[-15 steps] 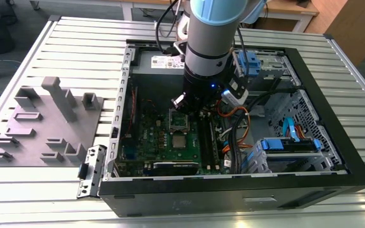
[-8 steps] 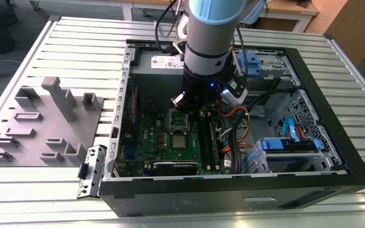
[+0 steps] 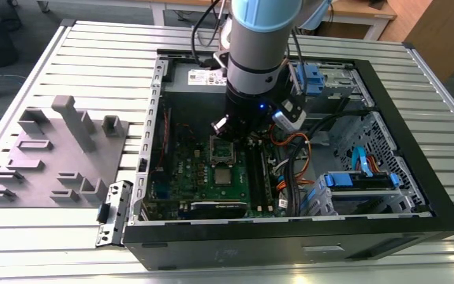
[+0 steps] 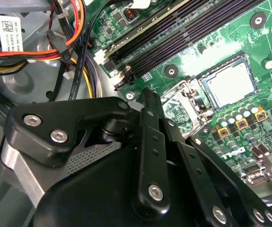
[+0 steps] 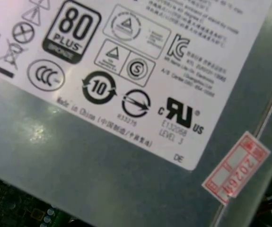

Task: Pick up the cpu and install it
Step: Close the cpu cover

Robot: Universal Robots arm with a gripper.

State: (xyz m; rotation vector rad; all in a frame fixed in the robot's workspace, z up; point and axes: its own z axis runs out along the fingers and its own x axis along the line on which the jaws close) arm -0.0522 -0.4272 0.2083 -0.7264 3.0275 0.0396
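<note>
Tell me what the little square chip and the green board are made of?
The cpu looks like it has a pale, dull metal top, with a soft silvery sheen. The green board looks like glossy lacquered circuit-board plastic, probably fibreglass, dotted with shiny solder points.

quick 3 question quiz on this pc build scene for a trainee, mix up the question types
1. True or false: the gripper holds the cpu.
2. In the exterior view, the grey moulded fixture lies where relative to the computer case? A) on that view's left B) on that view's right C) inside it
3. Fill in: the cpu lies flat on the ___ circuit board.

Key: 1 false; 2 A; 3 green
</note>
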